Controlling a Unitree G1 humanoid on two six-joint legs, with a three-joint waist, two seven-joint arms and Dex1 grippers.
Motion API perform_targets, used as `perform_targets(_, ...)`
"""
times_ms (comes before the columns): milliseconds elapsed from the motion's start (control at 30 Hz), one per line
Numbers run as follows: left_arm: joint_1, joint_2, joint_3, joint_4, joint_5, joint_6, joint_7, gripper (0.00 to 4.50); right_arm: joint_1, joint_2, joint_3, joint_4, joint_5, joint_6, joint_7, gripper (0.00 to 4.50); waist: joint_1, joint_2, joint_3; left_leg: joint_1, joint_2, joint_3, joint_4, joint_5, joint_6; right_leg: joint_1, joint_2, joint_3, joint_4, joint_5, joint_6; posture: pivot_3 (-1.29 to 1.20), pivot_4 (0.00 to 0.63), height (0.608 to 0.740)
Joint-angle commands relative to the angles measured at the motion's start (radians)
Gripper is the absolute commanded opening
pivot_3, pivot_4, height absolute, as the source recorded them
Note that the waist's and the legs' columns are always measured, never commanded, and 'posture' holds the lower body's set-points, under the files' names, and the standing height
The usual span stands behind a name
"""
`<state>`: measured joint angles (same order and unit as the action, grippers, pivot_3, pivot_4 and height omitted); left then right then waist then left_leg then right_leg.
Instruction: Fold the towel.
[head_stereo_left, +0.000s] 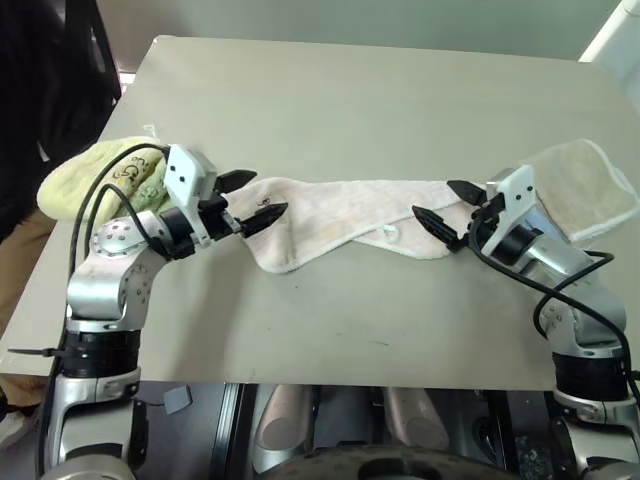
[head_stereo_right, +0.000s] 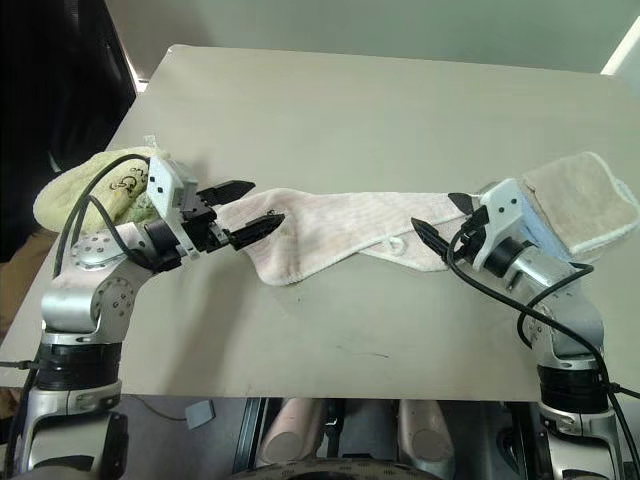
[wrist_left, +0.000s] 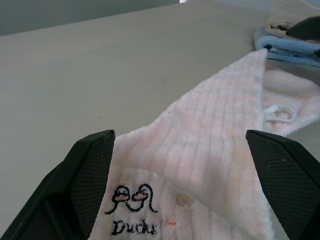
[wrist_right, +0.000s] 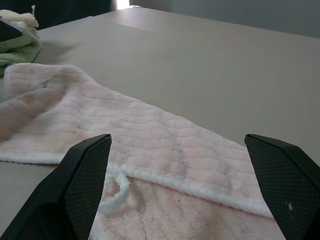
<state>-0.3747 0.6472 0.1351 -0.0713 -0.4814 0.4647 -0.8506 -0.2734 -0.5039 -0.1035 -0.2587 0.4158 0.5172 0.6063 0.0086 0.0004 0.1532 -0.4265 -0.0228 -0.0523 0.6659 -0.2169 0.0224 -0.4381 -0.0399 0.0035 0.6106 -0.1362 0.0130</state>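
Pink towel (head_stereo_left: 350, 215), ends under end effectors

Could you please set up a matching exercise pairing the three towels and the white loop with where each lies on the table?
1. pink towel
2. yellow towel
3. beige towel
4. white loop

A. bunched behind the left arm
B. on the pink towel's near edge
C. stretched between both grippers
D. beside the right arm

Pairs: 1-C, 2-A, 3-D, 4-B
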Motion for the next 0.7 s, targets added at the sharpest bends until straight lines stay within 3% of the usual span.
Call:
perform_targets(33, -0.018, 0.031, -0.015, -0.008, 0.011, -0.036, -0.059, 4.50, -0.033, -0.006, -0.018, 0.003, -0.013, -0.029, -0.013, 4.49, 0.000, 0.000, 0.000, 0.000, 0.000, 0.000, 0.000, 0.001, 0.001, 0.000, 0.000, 0.000, 0.000, 0.000, 0.000, 0.00, 0.150, 0.736)
perform_targets(267, -0.022, 0.146, -0.101, 0.022, 0.077, -0.133, -0.264, 4.50, -0.027, -0.006, -0.005, 0.006, -0.015, -0.025, -0.007, 4.49, 0.000, 0.000, 0.000, -0.001, 0.000, -0.001, 0.000, 0.001, 0.002, -0.001, 0.000, 0.000, 0.000, 0.000, 0.000, 0.00, 0.150, 0.736)
perform_targets(400, -0.066, 0.300, -0.161, 0.089, 0.127, -0.253, -0.527, 4.50, -0.030, -0.002, -0.001, 0.012, -0.020, -0.024, -0.014, 4.49, 0.000, 0.000, 0.000, -0.004, 0.000, -0.002, 0.000, -0.004, -0.005, -0.004, 0.000, 0.000, 0.000, 0.000, 0.000, 0.00, 0.150, 0.736)
perform_targets(567, -0.134, 0.386, -0.268, 0.145, 0.218, -0.427, -0.729, 4.50, -0.035, 0.011, 0.009, 0.014, -0.029, -0.023, -0.022, 4.49, 0.002, 0.002, -0.001, -0.010, 0.000, -0.002, 0.001, -0.004, -0.007, -0.010, 0.000, 0.000, 0.001, 0.000, -0.001, 0.00, 0.150, 0.736)
perform_targets(700, -0.173, 0.411, -0.361, 0.189, 0.279, -0.567, -0.764, 4.50, -0.028, 0.020, 0.006, 0.009, -0.033, -0.026, -0.028, 4.49, 0.001, 0.002, -0.001, -0.012, 0.000, -0.002, 0.001, -0.004, -0.006, -0.012, 0.000, 0.000, 0.001, 0.000, -0.001, 0.00, 0.150, 0.736)
